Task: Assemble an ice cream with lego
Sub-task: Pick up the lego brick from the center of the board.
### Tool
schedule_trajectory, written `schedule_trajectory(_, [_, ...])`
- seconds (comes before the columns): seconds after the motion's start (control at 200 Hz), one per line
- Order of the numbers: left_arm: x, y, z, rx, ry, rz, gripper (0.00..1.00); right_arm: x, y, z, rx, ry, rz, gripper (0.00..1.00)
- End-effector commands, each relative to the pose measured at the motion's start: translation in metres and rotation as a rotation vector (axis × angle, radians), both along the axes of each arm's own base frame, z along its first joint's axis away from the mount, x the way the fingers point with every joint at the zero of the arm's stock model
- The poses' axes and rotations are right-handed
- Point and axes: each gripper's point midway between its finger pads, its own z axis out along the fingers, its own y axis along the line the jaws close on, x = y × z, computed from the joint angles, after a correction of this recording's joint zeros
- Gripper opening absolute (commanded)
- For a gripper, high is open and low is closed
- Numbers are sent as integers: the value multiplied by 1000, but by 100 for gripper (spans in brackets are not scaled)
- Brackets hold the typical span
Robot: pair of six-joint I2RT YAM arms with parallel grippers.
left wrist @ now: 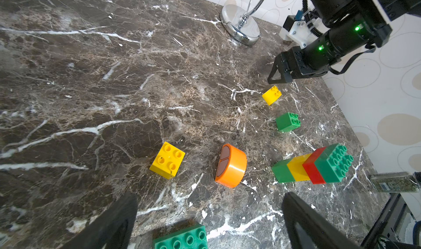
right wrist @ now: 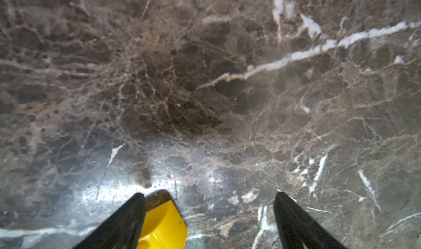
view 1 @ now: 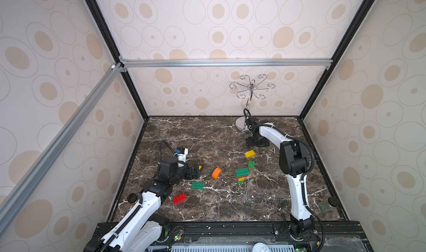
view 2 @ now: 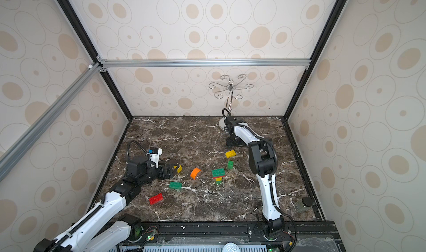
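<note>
**Right pincer over yellow brick, brick sitting off-centre**

The surface is dark marble with lego scattered on it. The right arm is the nearer one. It arches far forward with the wrist bent down, while the left arm lies low, well apart from this brick. The right pincer is spread and empty, close above the surface. The left pincer is spread wide and empty, with a square yellow brick just ahead of it. The yellow brick lies studs up below the right pincer, hard beside one finger and well clear of the opposite one. Contact cannot be told, and the views do not settle its long axis. Judgement: the pincer needs centring before it closes.
</note>
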Motion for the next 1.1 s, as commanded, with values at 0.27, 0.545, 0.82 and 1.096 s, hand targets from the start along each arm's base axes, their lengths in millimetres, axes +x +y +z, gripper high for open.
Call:
schedule_trajectory(0.27, [3,3,3,1,-13,13,100,-46,-16,10,19,44,-61,88])
schedule_trajectory(0.545, [3,4,3,4,-14,18,100,-45,-5,35,97,-55,77,87])
schedule_trajectory(0.82, [3,3,2,3,-11,16,100,-52,17,22,204,-23,211,80])
schedule_trajectory(1.096, [3,3,3,1,-12,13,100,-59,27,8,168,16,327,85])
